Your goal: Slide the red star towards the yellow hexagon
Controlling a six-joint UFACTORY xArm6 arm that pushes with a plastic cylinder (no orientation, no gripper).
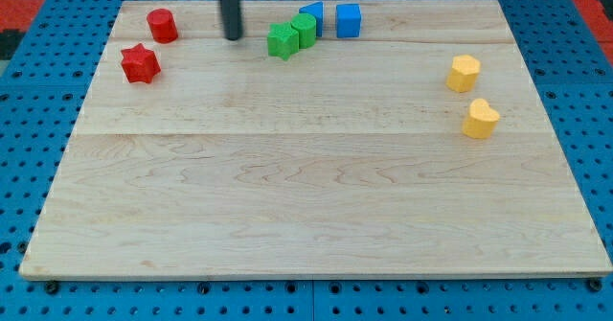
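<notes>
The red star [140, 64] lies near the view's left edge of the wooden board. The yellow hexagon [464, 74] lies far across at the view's right. My tip [233, 37] rests on the board near the view's top, right of and above the red star, and left of the green blocks. It touches no block.
A red cylinder [162, 25] sits above the star. A green star [283, 41] and a green block [305, 30] touch each other right of the tip, with two blue blocks [312, 16] [349, 20] beside them. A yellow heart-like block [481, 119] lies below the hexagon.
</notes>
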